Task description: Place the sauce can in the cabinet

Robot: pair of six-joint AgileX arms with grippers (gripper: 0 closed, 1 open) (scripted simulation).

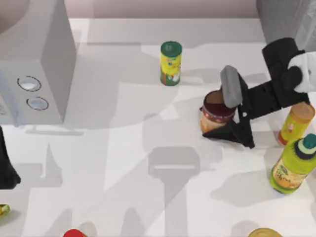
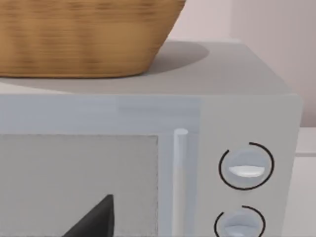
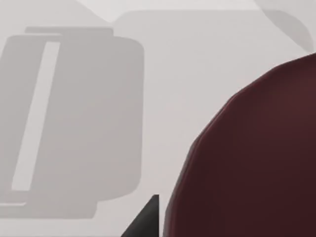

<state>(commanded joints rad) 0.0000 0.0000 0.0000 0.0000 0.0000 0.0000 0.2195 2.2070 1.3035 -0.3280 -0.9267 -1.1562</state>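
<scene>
The right gripper (image 1: 228, 114) reaches in from the right, fingers spread either side of the sauce can (image 1: 216, 111); the left arm sits parked at the left edge.

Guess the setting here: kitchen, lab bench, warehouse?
Probably a mock kitchen counter, rendered. A microwave-like grey box with two dials carries a wicker basket, and food containers stand on the white table: the sauce can at the right gripper, plus a green-lidded yellow can.

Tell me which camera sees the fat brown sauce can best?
The top view: the whole sauce can stands on the table, its maroon top and orange label visible, the right gripper around it. The right wrist view catches its dark maroon top up close.
</scene>
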